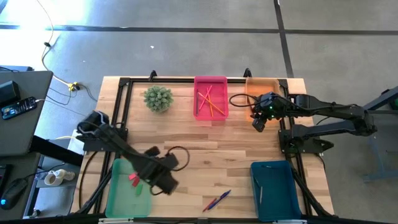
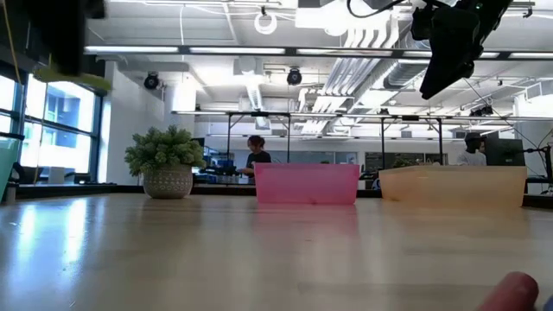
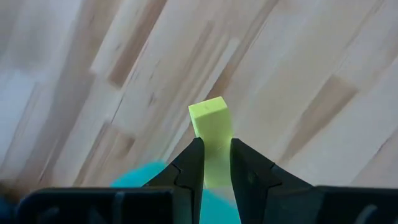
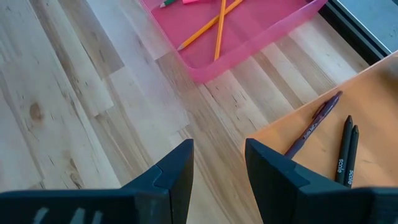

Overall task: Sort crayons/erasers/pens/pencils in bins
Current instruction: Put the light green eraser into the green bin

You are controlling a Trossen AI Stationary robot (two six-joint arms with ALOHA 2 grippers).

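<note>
My left gripper [image 3: 216,146] is shut on a yellow-green eraser [image 3: 210,121] and hangs over the table's near left part [image 1: 163,180], beside the light green bin [image 1: 121,202]. That bin holds two red erasers [image 1: 132,179] and a green one [image 1: 138,190]. My right gripper [image 4: 219,152] is open and touches nothing, hovering above the wood next to the orange bin [image 4: 367,93], which holds several pens [image 4: 314,127]. Orange and red pencils [image 4: 214,25] lie in the pink bin [image 1: 210,113]. The dark teal bin [image 1: 277,190] stands at the near right. My left gripper pinches the yellow-green eraser between its two fingers [image 3: 189,165], on the block's long side faces [image 3: 214,155]. One end of the block sticks out past the fingertips. The eraser is lifted clear of the table, as the low view shows [image 2: 76,79].
A blue pen and a red pen [image 1: 216,200] lie on the wood near the near edge, between the green and teal bins. A potted plant [image 1: 158,98] stands at the far left. Black frame rails [image 1: 124,106] run along the table's sides. People show in the room behind [image 2: 256,151].
</note>
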